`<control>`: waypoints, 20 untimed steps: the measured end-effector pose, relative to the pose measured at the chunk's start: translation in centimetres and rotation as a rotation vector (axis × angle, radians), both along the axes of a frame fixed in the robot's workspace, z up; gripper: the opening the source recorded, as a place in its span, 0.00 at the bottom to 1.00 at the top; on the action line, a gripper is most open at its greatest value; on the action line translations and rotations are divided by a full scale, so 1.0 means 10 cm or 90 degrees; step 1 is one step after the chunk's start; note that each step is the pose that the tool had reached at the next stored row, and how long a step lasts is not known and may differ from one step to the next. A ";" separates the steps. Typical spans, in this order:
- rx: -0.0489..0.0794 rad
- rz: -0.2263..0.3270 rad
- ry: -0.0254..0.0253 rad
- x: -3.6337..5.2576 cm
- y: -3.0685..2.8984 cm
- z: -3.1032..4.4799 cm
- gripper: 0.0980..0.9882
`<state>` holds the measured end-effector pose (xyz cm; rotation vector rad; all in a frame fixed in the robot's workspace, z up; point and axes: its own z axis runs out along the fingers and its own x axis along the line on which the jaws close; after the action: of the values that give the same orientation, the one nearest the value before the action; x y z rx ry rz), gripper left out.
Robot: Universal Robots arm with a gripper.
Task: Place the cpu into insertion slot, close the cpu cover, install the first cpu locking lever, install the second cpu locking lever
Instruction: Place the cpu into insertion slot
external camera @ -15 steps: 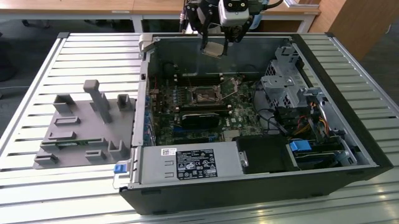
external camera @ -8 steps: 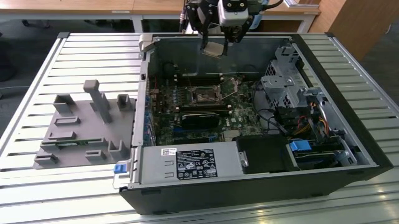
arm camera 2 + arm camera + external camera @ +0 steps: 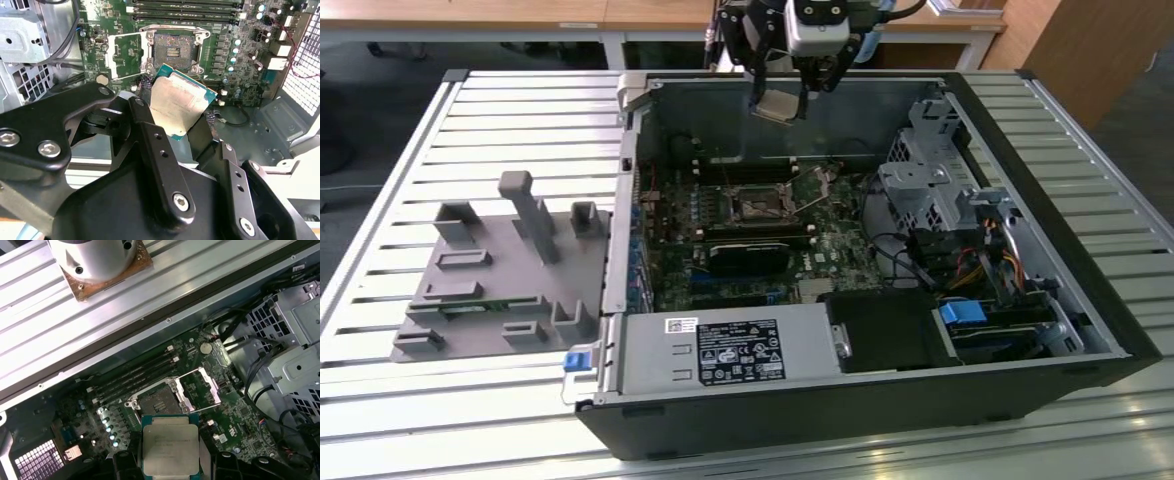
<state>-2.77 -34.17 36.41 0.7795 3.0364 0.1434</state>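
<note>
PC case (image 3: 1067, 330) lies on its side on the slatted bench (image 3: 400, 150), open side up, prob. so the mobo (image 3: 847, 262) faces the arm from above. At the case's near edge in the exterior view sits the PSU (image 3: 720, 350), label up. Beside the case, toward the bench's edge on the exterior view's left, is a grey parts fixture (image 3: 507, 270). Just past the PSU there's a black heatsink-like block (image 3: 747, 255) on the board, which is not the target.

Behind that, approx mid-board, is the insertion slot (image 3: 758, 205): square, dark centre, thin silvery frame, nothing seated in it. In both wrist views its cover (image 3: 125, 56) stands swung open to one side, leaving the socket bare for a drop-in. That means closing it and both levers aren't done yet. RAM slots (image 3: 750, 166) run just beyond.

Farthest back, above the case's far edge, hangs the gripper (image 3: 787, 95), clamped on the cpu (image 3: 777, 108). The fingers (image 3: 150, 135) pinch two opposite edges, w/ the pale metal face showing between them. I'd judge this grip keeps the pads off the contact side. The chip rides tilted, high over the board and well apart from the slot, i.e. step one is in hand and not finished.
</note>
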 end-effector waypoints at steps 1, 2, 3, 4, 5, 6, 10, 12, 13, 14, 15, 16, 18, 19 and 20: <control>0.000 -0.002 0.0000 0.000 0.000 0.000 0.50; 0.000 -0.003 0.0000 0.000 0.000 0.000 0.50; 0.000 -0.005 0.0000 0.000 0.000 0.000 0.50; 0.000 -0.006 0.0000 0.000 0.000 -0.001 0.50; 0.000 -0.008 0.0000 0.000 0.000 -0.001 0.50; 0.000 -0.009 0.0000 0.000 0.000 -0.001 0.50; 0.000 -0.028 0.0000 0.000 0.000 -0.005 0.50; 0.000 -0.040 0.0000 0.000 0.000 -0.008 0.50; 0.000 -0.046 0.0000 0.000 0.000 -0.009 0.50; 0.000 -0.052 0.0000 0.000 0.000 -0.011 0.50; 0.000 -0.059 0.0000 0.000 0.000 -0.012 0.50; 0.000 -0.065 0.0000 0.000 0.000 -0.013 0.50; 0.000 -0.075 0.0000 0.000 0.000 -0.016 0.50; 0.000 -0.079 0.0000 0.000 0.000 -0.018 0.50; 0.000 -0.083 0.0000 0.000 0.000 -0.019 0.50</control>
<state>-2.76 -34.17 36.23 0.9740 2.9734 0.1417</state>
